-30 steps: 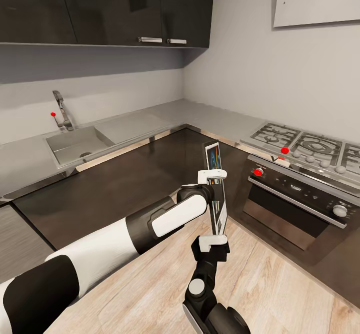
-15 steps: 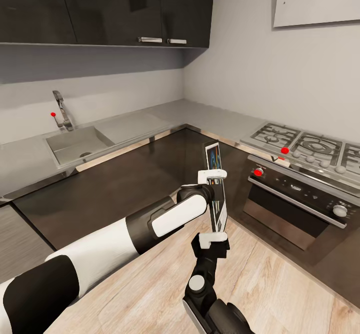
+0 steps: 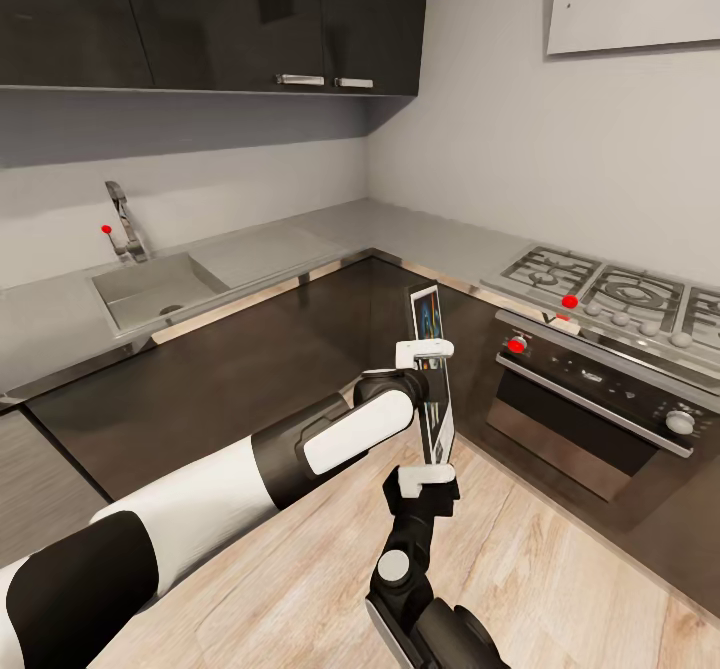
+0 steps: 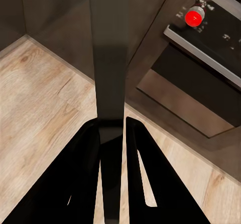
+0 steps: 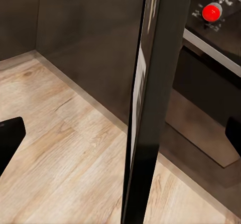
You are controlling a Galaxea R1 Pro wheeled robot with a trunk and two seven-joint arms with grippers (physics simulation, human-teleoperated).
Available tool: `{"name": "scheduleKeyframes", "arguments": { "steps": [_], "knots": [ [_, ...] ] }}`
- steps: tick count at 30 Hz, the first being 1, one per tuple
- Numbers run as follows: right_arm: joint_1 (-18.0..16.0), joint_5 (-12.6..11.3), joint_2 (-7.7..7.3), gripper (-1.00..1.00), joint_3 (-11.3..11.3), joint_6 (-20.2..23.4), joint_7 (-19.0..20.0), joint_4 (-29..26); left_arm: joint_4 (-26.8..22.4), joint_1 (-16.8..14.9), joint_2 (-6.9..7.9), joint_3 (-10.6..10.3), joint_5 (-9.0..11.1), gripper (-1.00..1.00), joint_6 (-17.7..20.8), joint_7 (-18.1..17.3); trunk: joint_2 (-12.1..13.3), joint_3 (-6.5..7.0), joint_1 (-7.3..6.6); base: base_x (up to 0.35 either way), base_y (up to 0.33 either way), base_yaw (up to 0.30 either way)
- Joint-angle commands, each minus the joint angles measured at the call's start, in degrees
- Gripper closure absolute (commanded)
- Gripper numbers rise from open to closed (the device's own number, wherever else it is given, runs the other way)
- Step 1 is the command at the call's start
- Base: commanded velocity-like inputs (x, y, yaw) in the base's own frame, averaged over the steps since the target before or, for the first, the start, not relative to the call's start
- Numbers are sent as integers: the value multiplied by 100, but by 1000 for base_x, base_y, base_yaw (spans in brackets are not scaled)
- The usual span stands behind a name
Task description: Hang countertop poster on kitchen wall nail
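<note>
Two fingers [image 4: 85, 184] pinch the upright poster [image 3: 432, 389].

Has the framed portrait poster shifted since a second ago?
No. The framed poster stands at the same spot against the oven's red knob; the left gripper is clamped on it.

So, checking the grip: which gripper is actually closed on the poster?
The left gripper, fingers shut on the poster; the right gripper's fingers stand wide apart.

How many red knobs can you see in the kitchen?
3: one by the tap at the sink, one at the stove's front edge, one on the oven's control panel. More may hide beyond the picture's right edge.
</note>
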Motion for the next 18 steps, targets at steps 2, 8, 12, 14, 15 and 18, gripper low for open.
{"name": "scheduleKeyframes", "arguments": {
  "steps": [2, 8, 12, 14, 15, 18],
  "knots": [
    [-7, -30, -3, -100, 15, 38, -39, -6, -5, -7, 0, -5, 4, 100, 33, 40, -4, -6, 0, 0, 0, 0],
    [-7, -30, -3, -100, 15, 35, -39, -6, -5, -7, 0, -5, 4, 100, 33, 40, -4, -6, 0, 0, 0, 0],
    [-7, -30, -3, -100, 15, 35, -39, -6, -5, -7, 0, -5, 4, 100, 33, 40, -4, -6, 0, 0, 0, 0],
    [-7, -30, -3, 100, 15, 35, -39, -6, -5, -7, 0, -5, 4, 100, 33, 40, -4, -6, 0, 0, 0, 0],
    [-7, -30, -3, 100, 15, 34, -39, -8, -5, -7, 0, -5, 4, 100, 33, 40, -4, -6, 0, 0, 0, 0],
    [-7, -30, -3, 100, 15, 34, -39, -11, -5, -7, 0, -5, 4, 100, 33, 40, -4, -6, 0, 0, 0, 0]
  ]
}}
